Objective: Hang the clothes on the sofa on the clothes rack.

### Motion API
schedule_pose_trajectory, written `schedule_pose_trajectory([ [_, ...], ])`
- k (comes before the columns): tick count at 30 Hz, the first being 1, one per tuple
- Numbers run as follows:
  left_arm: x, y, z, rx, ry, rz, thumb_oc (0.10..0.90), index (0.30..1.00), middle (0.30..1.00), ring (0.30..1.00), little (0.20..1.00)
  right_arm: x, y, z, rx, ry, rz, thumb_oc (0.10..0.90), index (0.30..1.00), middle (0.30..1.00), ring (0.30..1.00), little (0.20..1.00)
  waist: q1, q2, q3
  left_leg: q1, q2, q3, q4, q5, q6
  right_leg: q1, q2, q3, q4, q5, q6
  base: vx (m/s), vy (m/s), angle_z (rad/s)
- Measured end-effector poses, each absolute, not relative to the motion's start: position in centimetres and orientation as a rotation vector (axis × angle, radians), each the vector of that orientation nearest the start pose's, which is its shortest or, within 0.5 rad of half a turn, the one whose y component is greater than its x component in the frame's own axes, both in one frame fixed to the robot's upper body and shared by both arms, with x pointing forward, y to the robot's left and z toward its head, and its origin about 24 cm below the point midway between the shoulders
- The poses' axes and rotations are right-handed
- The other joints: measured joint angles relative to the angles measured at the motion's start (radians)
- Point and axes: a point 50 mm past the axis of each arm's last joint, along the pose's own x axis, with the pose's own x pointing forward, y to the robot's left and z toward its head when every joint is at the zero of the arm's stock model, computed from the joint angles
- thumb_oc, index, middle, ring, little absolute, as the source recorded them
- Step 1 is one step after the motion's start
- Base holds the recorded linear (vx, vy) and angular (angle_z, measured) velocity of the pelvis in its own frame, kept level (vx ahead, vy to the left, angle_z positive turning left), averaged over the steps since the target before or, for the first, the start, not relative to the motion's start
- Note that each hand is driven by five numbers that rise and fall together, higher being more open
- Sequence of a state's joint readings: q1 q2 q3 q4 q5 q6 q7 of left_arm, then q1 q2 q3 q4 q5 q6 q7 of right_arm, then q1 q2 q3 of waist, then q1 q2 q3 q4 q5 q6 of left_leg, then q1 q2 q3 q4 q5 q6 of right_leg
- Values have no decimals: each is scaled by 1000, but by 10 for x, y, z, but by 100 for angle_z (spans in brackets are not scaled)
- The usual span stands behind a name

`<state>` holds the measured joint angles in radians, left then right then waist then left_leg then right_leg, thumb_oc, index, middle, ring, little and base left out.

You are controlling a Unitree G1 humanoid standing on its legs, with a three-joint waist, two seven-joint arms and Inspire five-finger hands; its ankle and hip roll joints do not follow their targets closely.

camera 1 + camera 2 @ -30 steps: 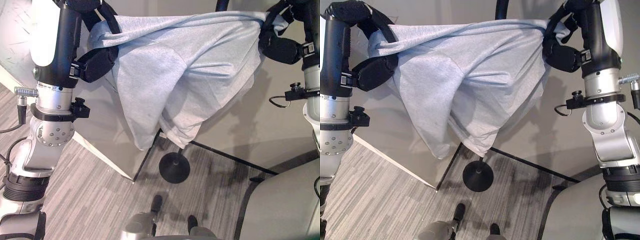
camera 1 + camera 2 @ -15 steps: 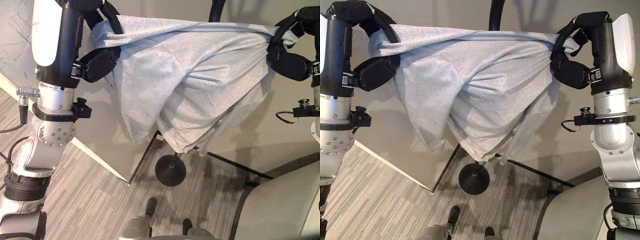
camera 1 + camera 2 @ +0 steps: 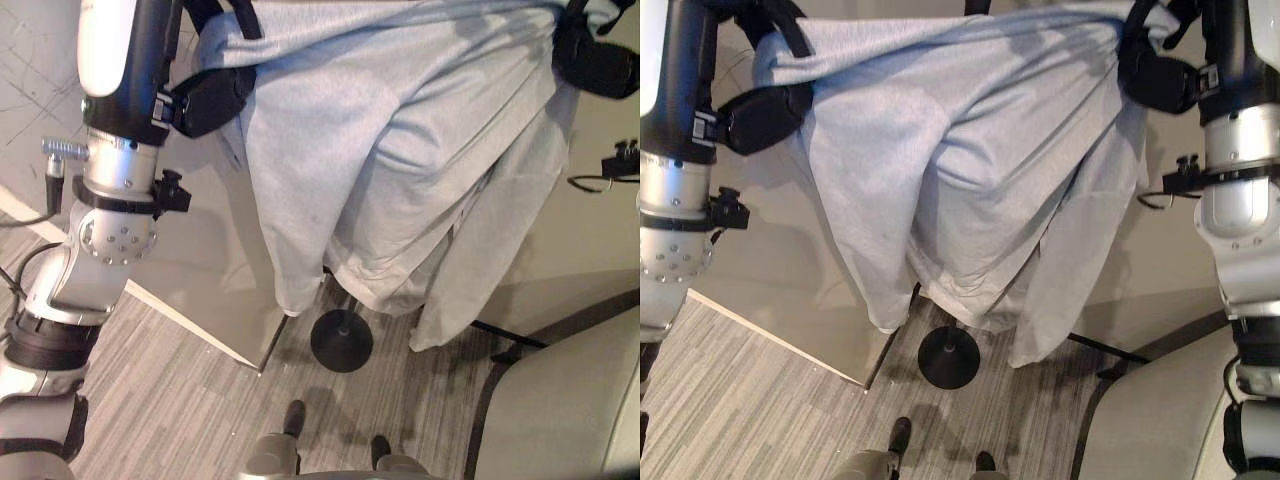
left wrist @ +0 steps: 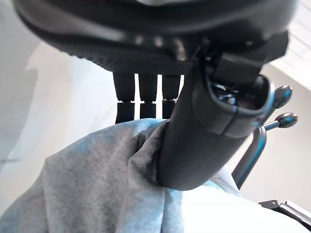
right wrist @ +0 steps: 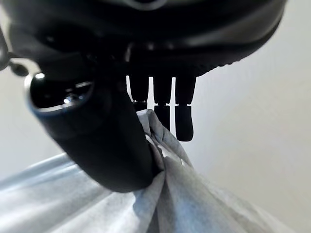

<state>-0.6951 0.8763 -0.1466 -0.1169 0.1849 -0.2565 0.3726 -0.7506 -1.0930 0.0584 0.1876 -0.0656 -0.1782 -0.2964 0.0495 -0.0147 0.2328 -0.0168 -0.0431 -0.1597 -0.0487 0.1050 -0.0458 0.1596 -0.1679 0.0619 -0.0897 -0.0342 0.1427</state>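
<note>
I am holding the grey garment (image 3: 970, 170) up high and spread wide between my two hands, with my left hand (image 4: 204, 126) pinching one bunched top corner between thumb and fingers (image 4: 141, 97), and my right hand (image 5: 112, 145) pinching the other corner the same way. Most of the cloth is hanging free below and between my hands, drooping in deep folds toward the floor, with the lower hem dangling just above the round black base (image 3: 948, 357) of the clothes rack (image 4: 252, 145). The rack's pole is running up behind the fabric, so I am guessing more than seeing where its top hooks sit against the cloth; my left wrist view is showing two knobbed pegs close beside my thumb. The risk I am judging from here is that each grip is only catching a small wad of fabric, so a pull against the pegs could drag a corner out of my fingers and drop the whole thing. The long hanging side near my right arm could also snag on the pole or slide off if the weight is settling unevenly.
</note>
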Motion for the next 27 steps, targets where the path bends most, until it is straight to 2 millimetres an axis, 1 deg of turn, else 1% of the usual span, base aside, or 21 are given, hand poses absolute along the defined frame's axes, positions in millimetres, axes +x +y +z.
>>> schedule_pose_trajectory([
  [2, 282, 182, 319, 852, -1189, 135, 400, 300, 300, 300, 300, 298, -285, 347, -1060, -840, -442, 400, 300, 300, 300, 300, 1, -5, 1, 3, -1, 1, -3, 1, 1, 1, -1, -1, 0, 0, 2, 36, 49, -1],
  [5, 285, 177, 317, 822, -1173, 99, 400, 300, 300, 300, 300, 303, -288, 346, -1081, -800, -450, 400, 300, 300, 300, 300, 2, -7, 0, 5, 8, -1, -17, 8, -3, -1, 7, -3, 0, -1, 2, 17, -1, 2],
  [6, 288, 176, 314, 813, -1156, 89, 400, 300, 300, 300, 300, 306, -288, 342, -1090, -780, -443, 400, 300, 300, 300, 300, 0, -8, 0, 6, 12, -4, -22, 12, -5, -1, 12, -3, 0, -1, 2, 1, -12, 4],
  [8, 298, 171, 302, 780, -1095, 51, 400, 300, 300, 300, 300, 314, -292, 328, -1112, -709, -419, 400, 300, 300, 300, 300, -3, -10, -1, 5, 18, -10, -26, 16, -8, -1, 19, -6, 0, -2, 0, -6, -13, 6],
  [11, 310, 165, 283, 782, -999, 5, 400, 300, 300, 300, 300, 328, -292, 304, -1109, -610, -380, 400, 300, 300, 300, 300, -12, -11, -2, 5, 27, -20, -38, 25, -10, -3, 29, -9, 0, -1, -1, -13, -12, 7],
  [13, 316, 160, 260, 743, -911, -21, 400, 300, 300, 300, 300, 337, -287, 275, -1072, -531, -332, 400, 300, 300, 300, 300, -28, -10, -8, 4, 28, -23, -39, 26, -9, -4, 30, -13, 0, -1, -1, -9, -7, 2],
  [15, 322, 156, 229, 717, -805, -59, 400, 300, 300, 300, 300, 342, -277, 235, -1004, -449, -264, 400, 300, 300, 300, 300, -33, -14, -18, 10, 29, -19, -40, 28, -8, -1, 30, -10, 0, -2, -2, -8, -21, -4],
  [16, 324, 153, 218, 718, -761, -84, 400, 300, 300, 300, 300, 343, -272, 219, -998, -414, -229, 400, 300, 300, 300, 300, -37, -14, -18, 9, 29, -19, -40, 29, -8, -2, 31, -9, 0, -2, -2, 0, 0, 0],
  [17, 325, 149, 205, 711, -712, -115, 400, 300, 300, 300, 300, 343, -266, 198, -984, -371, -188, 400, 300, 300, 300, 300, -43, -13, -18, 9, 29, -19, -40, 29, -8, -1, 31, -11, 0, -2, -2, 0, 0, 0],
  [18, 326, 147, 196, 705, -680, -132, 400, 300, 300, 300, 300, 342, -261, 186, -969, -343, -155, 400, 300, 300, 300, 300, -47, -13, -18, 9, 28, -20, -40, 29, -8, 0, 31, -12, 0, -2, -3, 0, 0, 0],
  [19, 325, 145, 182, 684, -634, -152, 400, 300, 300, 300, 300, 340, -252, 168, -923, -312, -116, 400, 300, 300, 300, 300, -56, -12, -19, 9, 29, -20, -40, 29, -8, 0, 31, -12, 0, -2, -3, 0, 0, 0],
  [20, 323, 141, 173, 662, -608, -166, 400, 300, 300, 300, 300, 337, -246, 155, -892, -296, -93, 400, 300, 300, 300, 300, -57, -12, -19, 12, 29, -19, -40, 29, -8, 2, 30, -13, -1, -2, -3, 0, 0, 0],
  [22, 320, 135, 161, 610, -572, -179, 400, 300, 300, 300, 300, 334, -239, 142, -854, -272, -68, 400, 300, 300, 300, 300, -58, -8, -20, 16, 29, -19, -40, 29, -8, 5, 30, -13, -1, -2, -3, 0, 0, 0],
  [23, 319, 134, 155, 583, -551, -181, 664, 695, 695, 695, 695, 333, -237, 138, -842, -264, -64, 400, 300, 300, 300, 300, -59, -6, -21, 21, 29, -18, -41, 29, -8, 10, 30, -12, -1, -2, -3, 0, 0, 0],
  [24, 318, 133, 148, 546, -521, -184, 800, 900, 900, 900, 900, 332, -236, 134, -819, -257, -67, 441, 361, 361, 361, 361, -59, -2, -24, 27, 30, -19, -41, 27, -9, 16, 31, -10, -1, -3, -3, 0, 0, 0],
  [25, 318, 133, 145, 529, -508, -185, 800, 900, 900, 900, 900, 332, -235, 133, -803, -257, -75, 580, 571, 571, 571, 571, -59, 1, -27, 28, 32, -19, -42, 23, -11, 17, 32, -10, -1, -3, -4, 0, 0, 0],
  [26, 317, 135, 140, 516, -484, -185, 800, 900, 900, 900, 900, 331, -235, 133, -774, -258, -79, 800, 900, 900, 900, 900, -59, 7, -33, 27, 34, -18, -44, 11, -10, 15, 33, -7, -1, -3, -4, 9, 2, -4],
  [27, 316, 137, 134, 491, -457, -185, 800, 900, 900, 900, 900, 328, -236, 130, -730, -252, -86, 800, 900, 900, 900, 900, -56, 14, -40, 28, 35, -15, -45, 11, -10, 16, 34, -5, -1, -3, -4, 44, 0, -6],
])
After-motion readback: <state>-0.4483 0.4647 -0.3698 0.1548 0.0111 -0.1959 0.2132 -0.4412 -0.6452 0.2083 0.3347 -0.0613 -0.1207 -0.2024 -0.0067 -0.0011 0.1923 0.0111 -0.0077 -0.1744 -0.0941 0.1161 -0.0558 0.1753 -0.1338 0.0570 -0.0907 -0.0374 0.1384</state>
